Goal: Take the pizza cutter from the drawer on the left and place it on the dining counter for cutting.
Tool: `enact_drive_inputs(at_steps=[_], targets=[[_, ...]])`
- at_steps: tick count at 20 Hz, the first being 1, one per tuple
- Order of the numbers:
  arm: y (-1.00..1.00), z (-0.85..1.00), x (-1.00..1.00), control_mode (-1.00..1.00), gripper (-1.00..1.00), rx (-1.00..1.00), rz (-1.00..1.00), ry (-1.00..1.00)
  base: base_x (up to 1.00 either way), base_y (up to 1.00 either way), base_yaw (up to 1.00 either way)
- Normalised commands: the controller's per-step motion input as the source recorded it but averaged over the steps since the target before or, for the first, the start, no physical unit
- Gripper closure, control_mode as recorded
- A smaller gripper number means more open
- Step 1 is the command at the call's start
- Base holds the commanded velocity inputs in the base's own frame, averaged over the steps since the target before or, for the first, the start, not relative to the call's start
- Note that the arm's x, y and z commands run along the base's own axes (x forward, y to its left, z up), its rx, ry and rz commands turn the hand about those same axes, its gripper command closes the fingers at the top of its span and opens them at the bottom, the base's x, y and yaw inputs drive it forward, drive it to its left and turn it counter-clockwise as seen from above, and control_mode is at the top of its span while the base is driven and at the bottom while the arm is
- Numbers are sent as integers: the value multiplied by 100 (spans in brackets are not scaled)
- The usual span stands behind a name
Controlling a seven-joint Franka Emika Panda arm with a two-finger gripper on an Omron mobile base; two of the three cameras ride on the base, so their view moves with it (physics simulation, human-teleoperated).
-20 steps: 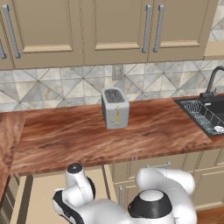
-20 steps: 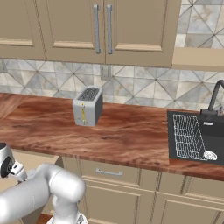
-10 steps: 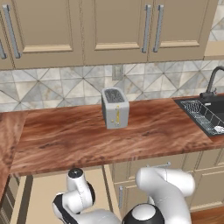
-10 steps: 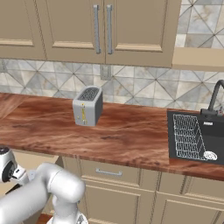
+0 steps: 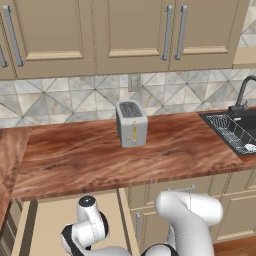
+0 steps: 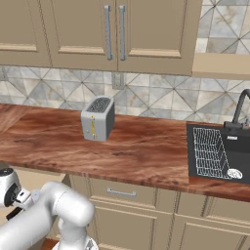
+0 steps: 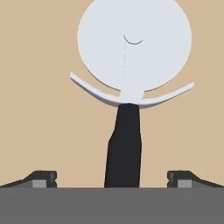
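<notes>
The pizza cutter (image 7: 131, 48) lies flat on the beige floor of the open drawer (image 7: 39, 109). It has a round white blade with a curved guard and a black handle (image 7: 124, 144) that points toward my hand. My gripper (image 7: 112, 179) hangs just over the handle end, open, its two fingertips (image 7: 41, 178) wide apart on either side and holding nothing. In the left base view the drawer (image 5: 50, 220) stands pulled out below the counter edge and my arm bends down into it. The dining counter is out of view.
A grey toaster (image 5: 132, 123) stands on the wood counter (image 5: 75, 160) above the drawer. To the right are a black sink (image 6: 217, 154) with a wire rack and a dark faucet (image 5: 242, 95). Shut drawers and cabinet doors (image 6: 122, 195) line the front.
My arm has folded slightly lower over the open drawer. The toaster, the sink and the drawer have not moved.
</notes>
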Motion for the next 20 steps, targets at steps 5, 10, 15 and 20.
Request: enact_drive_inputs(at_steps=[5, 10, 15, 20], targets=[[0, -17, 0, -100, -100, 0, 0, 3, 0, 0, 0], [0, -11, 0, -100, 100, 0, 0, 2, 0, 0, 0], [0, 0, 0, -100, 100, 0, 0, 1, 0, 0, 0], [0, 0, 0, -100, 100, 0, 0, 0, 0, 0, 0]])
